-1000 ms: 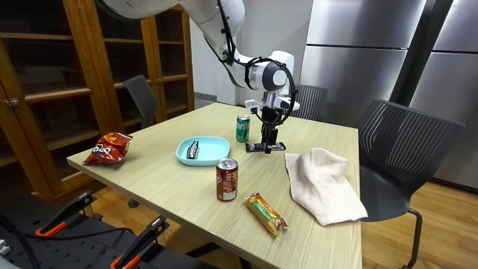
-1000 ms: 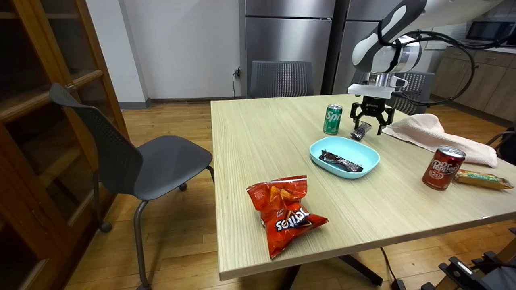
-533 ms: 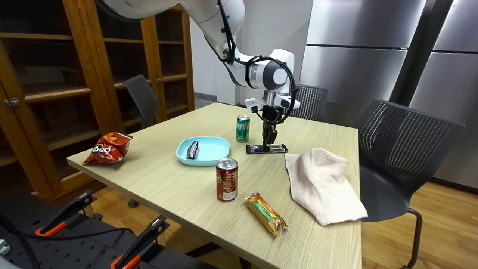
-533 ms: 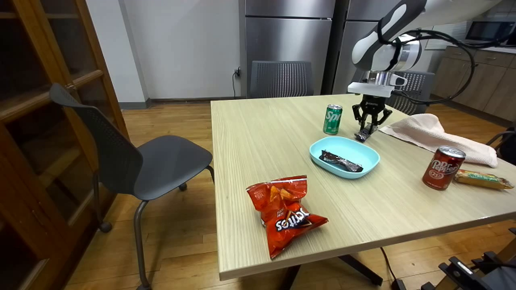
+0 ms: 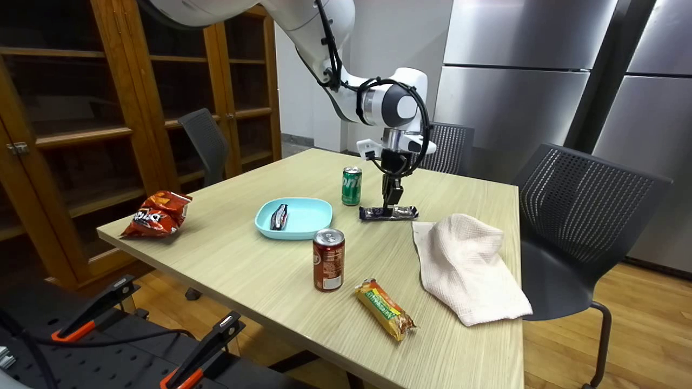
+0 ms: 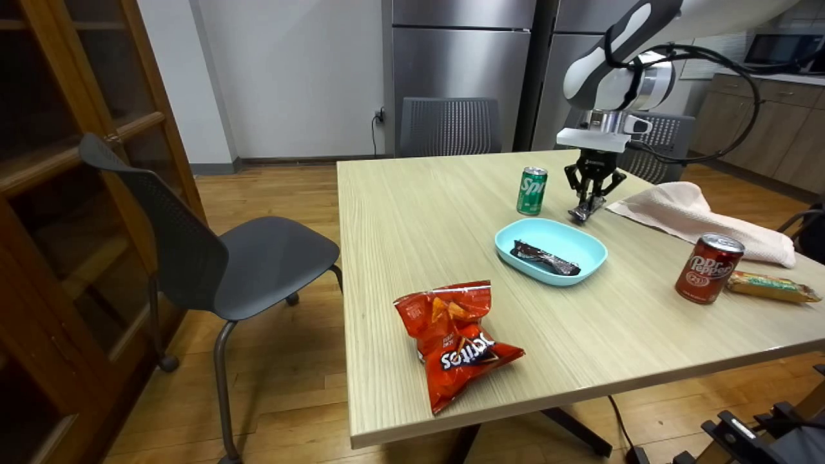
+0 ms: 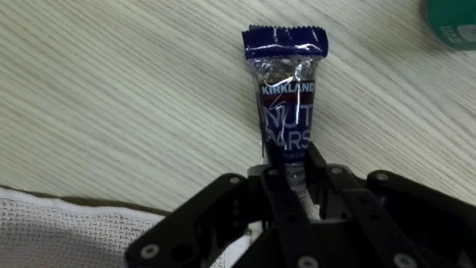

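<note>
Navy nut bar (image 7: 287,108), upper centre of the wrist view: the gripper (image 7: 293,153) has both jaws clamped on it (likely slippery), so lift slowly and level.

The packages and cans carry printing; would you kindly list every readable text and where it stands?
"KIRKLAND": nut bar
"NUT BARS": nut bar
"Dr Pepper": red can
"23": red can
"Spr", rest turned away: green can
"Doritos": red bag
Too small or blurred: yellow wrapper, wrapped bar in blue tray, finer print on nut bar, red can, green can.
</note>
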Robot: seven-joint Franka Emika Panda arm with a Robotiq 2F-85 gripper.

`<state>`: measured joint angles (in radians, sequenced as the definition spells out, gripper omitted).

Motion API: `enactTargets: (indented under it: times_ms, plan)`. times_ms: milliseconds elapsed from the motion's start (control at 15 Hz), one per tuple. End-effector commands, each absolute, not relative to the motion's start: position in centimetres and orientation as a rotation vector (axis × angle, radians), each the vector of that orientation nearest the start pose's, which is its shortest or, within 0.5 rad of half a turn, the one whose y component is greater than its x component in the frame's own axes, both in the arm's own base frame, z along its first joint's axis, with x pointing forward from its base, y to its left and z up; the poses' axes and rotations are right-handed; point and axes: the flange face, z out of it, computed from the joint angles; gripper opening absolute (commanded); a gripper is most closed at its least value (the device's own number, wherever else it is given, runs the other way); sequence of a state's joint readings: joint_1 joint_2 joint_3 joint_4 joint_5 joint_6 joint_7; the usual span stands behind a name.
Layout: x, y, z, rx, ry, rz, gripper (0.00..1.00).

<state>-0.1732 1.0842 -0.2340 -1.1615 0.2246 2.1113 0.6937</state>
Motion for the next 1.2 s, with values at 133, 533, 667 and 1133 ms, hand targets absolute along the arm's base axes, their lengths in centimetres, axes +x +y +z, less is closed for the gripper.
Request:
enactTargets:
  times_ms: [133,533,667,1133]
  plan:
    - [69.3,-23.6,16.2,-2.742,1.624,0.147,0.05]
    - [67.2,-20.7,19.0,-2.907,1.409,0.152,0.05]
    - [66.3,-19.1,19.7,-2.965,1.297,0.165,0.05]
    - [63.1,-12.9,20.6,-3.146,0.88,0.197,0.05]
